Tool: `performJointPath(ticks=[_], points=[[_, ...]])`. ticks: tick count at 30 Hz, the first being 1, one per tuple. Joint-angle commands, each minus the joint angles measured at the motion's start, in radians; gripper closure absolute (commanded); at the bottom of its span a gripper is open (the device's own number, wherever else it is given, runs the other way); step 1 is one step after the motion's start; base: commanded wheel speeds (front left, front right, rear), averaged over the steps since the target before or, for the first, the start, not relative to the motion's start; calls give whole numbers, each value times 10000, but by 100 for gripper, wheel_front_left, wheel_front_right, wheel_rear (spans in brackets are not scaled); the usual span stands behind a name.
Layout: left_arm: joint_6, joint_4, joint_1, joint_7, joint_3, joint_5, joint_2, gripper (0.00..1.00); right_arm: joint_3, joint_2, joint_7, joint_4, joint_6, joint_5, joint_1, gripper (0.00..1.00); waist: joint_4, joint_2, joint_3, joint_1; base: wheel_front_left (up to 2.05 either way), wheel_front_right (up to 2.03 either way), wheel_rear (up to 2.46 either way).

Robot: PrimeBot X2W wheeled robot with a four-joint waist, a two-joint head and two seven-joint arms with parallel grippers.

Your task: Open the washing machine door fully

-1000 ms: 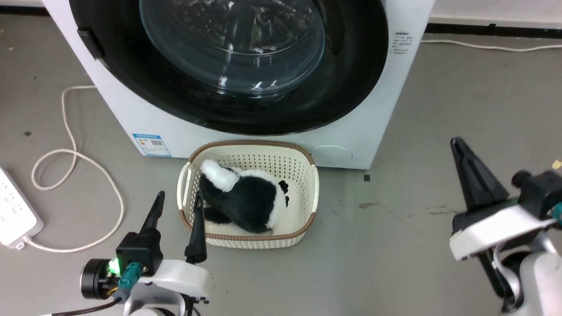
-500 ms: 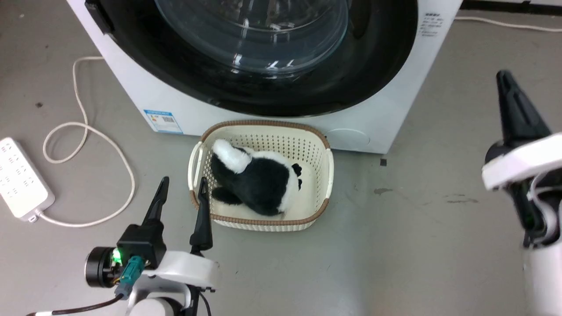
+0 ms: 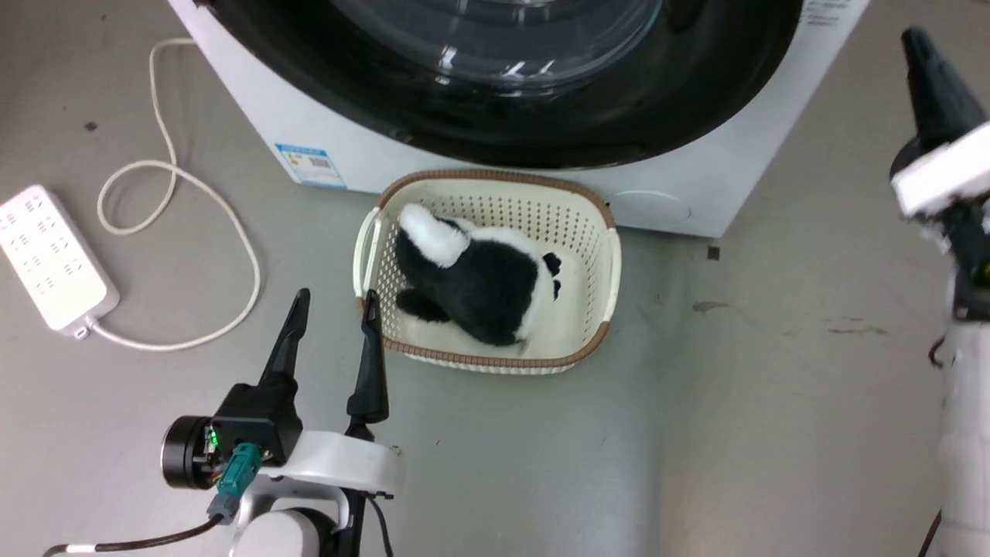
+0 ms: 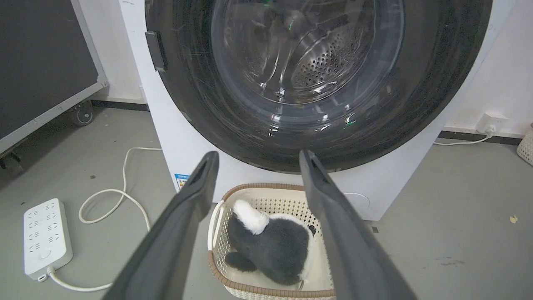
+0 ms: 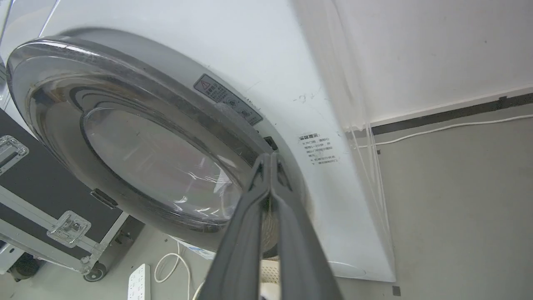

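Observation:
The washing machine door point(image 3: 495, 116) is a wide glossy black ring around a bulging glass bowl, and it stands slightly ajar from the white machine front. In the left wrist view the door point(image 4: 437, 83) rises behind my left gripper point(image 4: 258, 155). My left gripper point(image 3: 336, 298) is open and empty, low over the floor beside the basket. My right gripper point(image 3: 920, 46) is raised at the machine's right side. In the right wrist view my right gripper point(image 5: 270, 157) is shut and empty, with its tips pointing at the door's point(image 5: 158, 158) right rim; whether they touch it is unclear.
A cream basket point(image 3: 603, 232) holding a black and white plush toy point(image 3: 479, 282) stands on the floor just before the machine. A white power strip point(image 3: 54, 255) and looped cord point(image 3: 232, 224) lie to the left. A round white cap point(image 3: 650, 209) sits low on the machine's front. A black wheeled case point(image 5: 41, 208) stands beyond.
The head camera has shifted, sliding the whole scene up and to the right. My right gripper has moved along the machine's right side toward the door's rim. The left gripper stays open.

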Motion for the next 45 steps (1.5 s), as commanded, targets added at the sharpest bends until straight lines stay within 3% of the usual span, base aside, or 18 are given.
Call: performJointPath(ticks=[1,16,33,45], points=[[80,-56,-273,-131,-65,-46,13,0,-181,38,219,242,-4,294,-573,100,123,-1,174,-1,0,0,0],[333,-101,-651,-444,-532,-297,16,0,-1795,25,2644,2684,-6,1423,-3334,100,697,-1,928,-1,0,0,0],[566,-183,-991,-800,-982,-523,19,0,-3835,-308,4856,5476,-8,1487,-6337,100,1266,-1,1593,-1,0,0,0],[744,-145,-1067,-1030,-1070,-674,21,0,-4576,10,6684,5601,-9,1834,-6292,100,1331,-1,1259,-1,0,0,0]])
